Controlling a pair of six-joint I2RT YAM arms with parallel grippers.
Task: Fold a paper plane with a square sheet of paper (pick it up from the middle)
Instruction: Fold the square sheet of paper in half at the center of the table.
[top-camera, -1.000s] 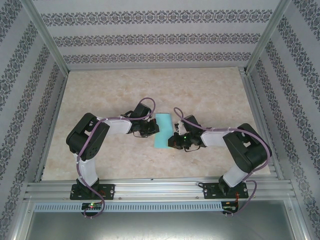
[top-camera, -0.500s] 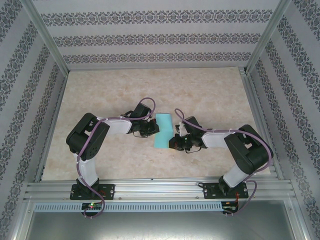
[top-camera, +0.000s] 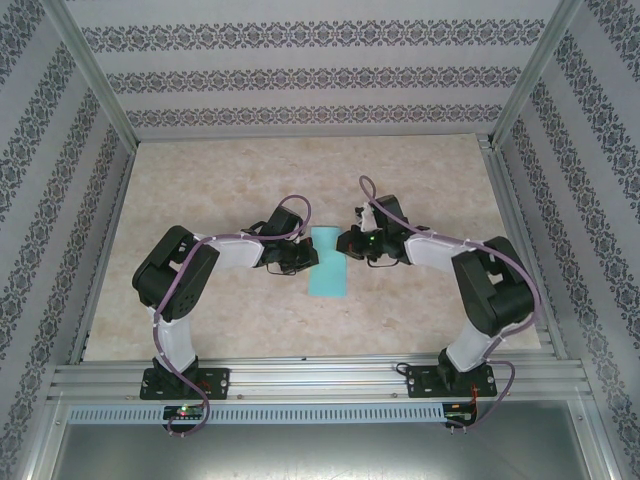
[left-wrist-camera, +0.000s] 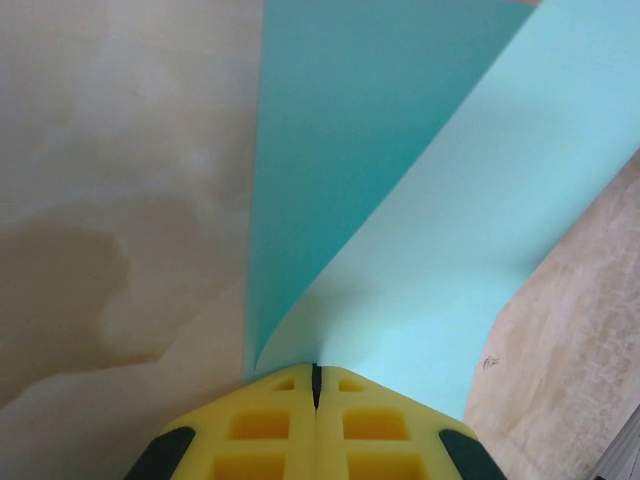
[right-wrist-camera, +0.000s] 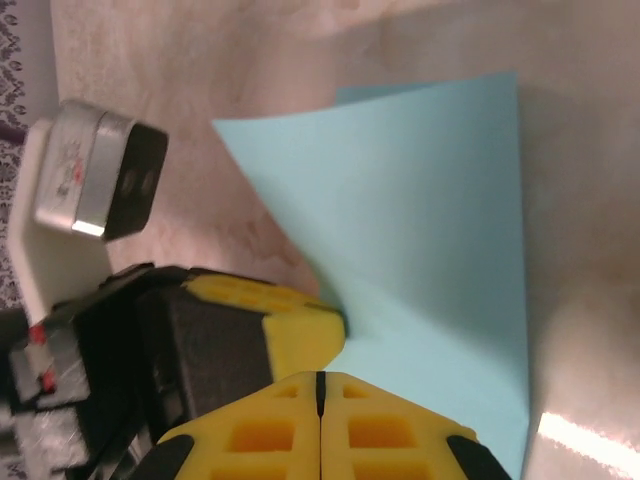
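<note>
The square sheet of paper (top-camera: 326, 265) lies doubled over on the worktop (top-camera: 430, 180), just beside the left hand (top-camera: 303, 258), its upper layer bowing up from a soft, uncreased bend. It looks light, limp and easily crumpled, so a gentle pinch near that bend should suit it. The left hand is closed, tips at the open edges. The right hand (top-camera: 346, 243), across the sheet from the left hand, is closed too. Whether either pinches paper I cannot tell.
</note>
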